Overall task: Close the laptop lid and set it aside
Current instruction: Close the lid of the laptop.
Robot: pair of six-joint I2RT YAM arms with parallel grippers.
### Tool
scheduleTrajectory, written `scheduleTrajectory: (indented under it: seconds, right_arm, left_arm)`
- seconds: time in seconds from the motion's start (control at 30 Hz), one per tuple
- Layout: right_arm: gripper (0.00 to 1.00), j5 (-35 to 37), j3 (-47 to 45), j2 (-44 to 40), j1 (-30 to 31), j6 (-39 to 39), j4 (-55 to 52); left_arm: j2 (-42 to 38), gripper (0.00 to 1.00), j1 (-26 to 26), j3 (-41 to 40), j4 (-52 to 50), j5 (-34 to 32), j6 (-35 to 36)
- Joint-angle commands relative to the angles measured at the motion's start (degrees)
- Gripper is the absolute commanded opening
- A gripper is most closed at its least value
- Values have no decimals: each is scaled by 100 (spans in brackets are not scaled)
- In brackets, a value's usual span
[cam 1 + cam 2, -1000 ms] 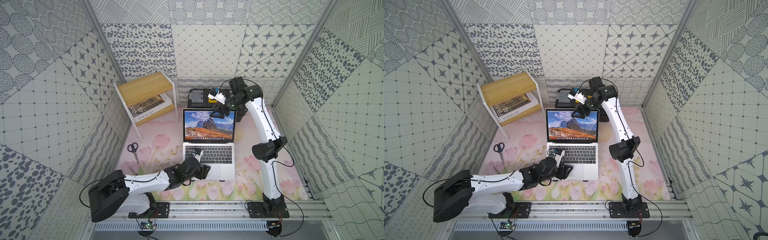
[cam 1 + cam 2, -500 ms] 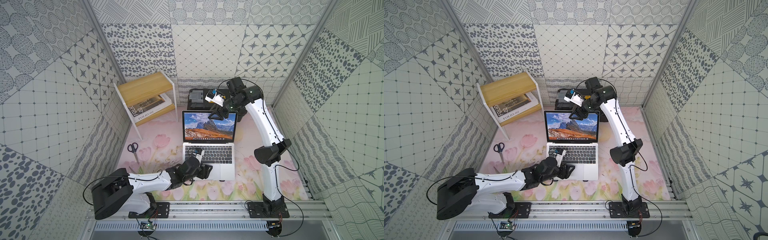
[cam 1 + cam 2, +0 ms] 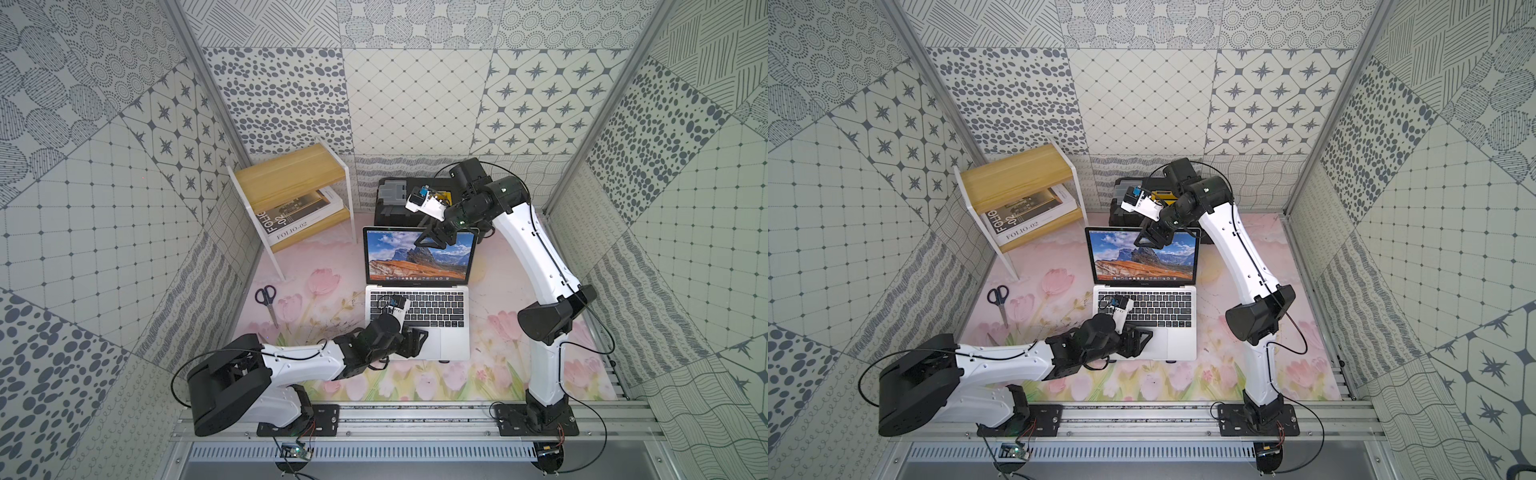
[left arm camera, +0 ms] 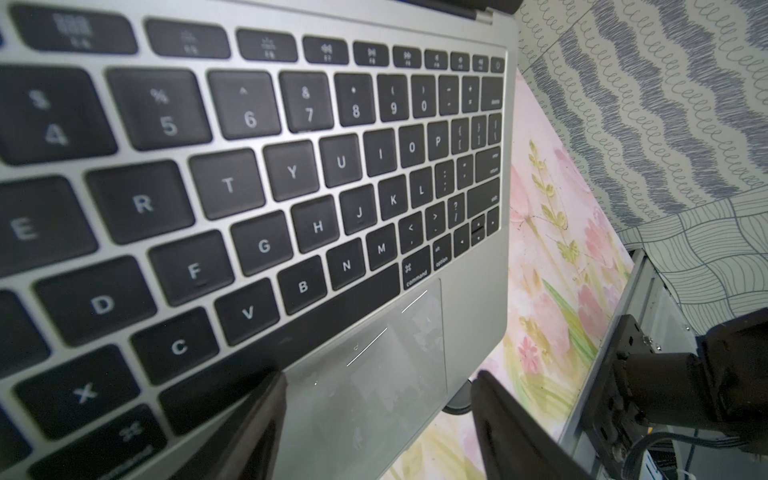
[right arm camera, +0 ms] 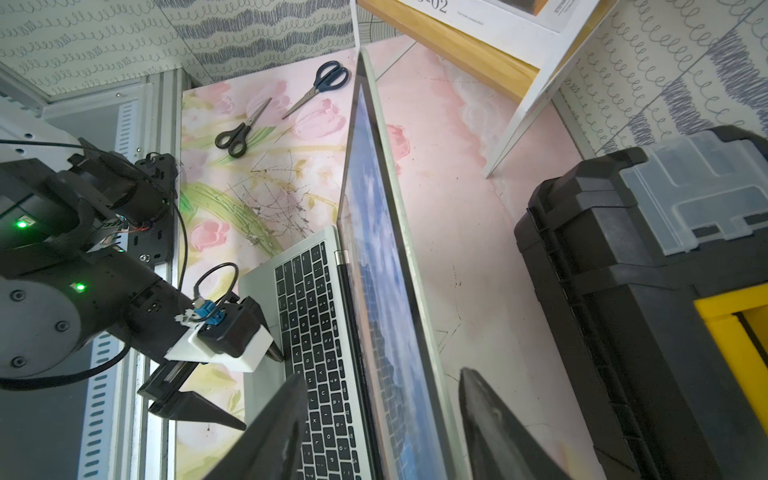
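**Thin silver aluminium laptop with black keys (image 3: 440,309) sits open, 2 grippers at it**

Well off the laptop's rear left corner you have the yellow wooden 2-tier shelf with a white frame (image 3: 291,187). The black-handled scissors (image 3: 267,300) lie flat, well to the laptop's left. Your left gripper (image 4: 378,376) is low over the laptop's front left part with its jaws spread wide. 1 finger is over the palm rest beside the trackpad, the other at the front edge, and nothing is held. I cannot tell whether either finger touches the metal.

The laptop rests mid-way across the pink floral mat (image 3: 490,357). Its silver, black-bezelled lid (image 3: 415,257) stands near upright, the screen lit with a mountain picture.

Your right gripper (image 5: 382,374) straddles the lid's top edge. Its jaws are parted, 1 finger on the screen side and 1 behind, with a gap on the screen side only. Just behind the laptop stands the black plastic toolbox with a yellow latch (image 3: 386,214).
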Motion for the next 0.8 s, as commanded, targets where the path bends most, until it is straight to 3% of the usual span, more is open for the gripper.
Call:
scheduleTrajectory:
  seconds: [0.0,0.77]
  right_arm:
    - [62,-83,-320,-245,291,233,-462]
    - [65,201,-2491,-1606,697,961,515]
  left_arm:
    - [161,74,27,-77,-877,-572,-105]
    - [163,75,27,-97,-923,-625,-187]
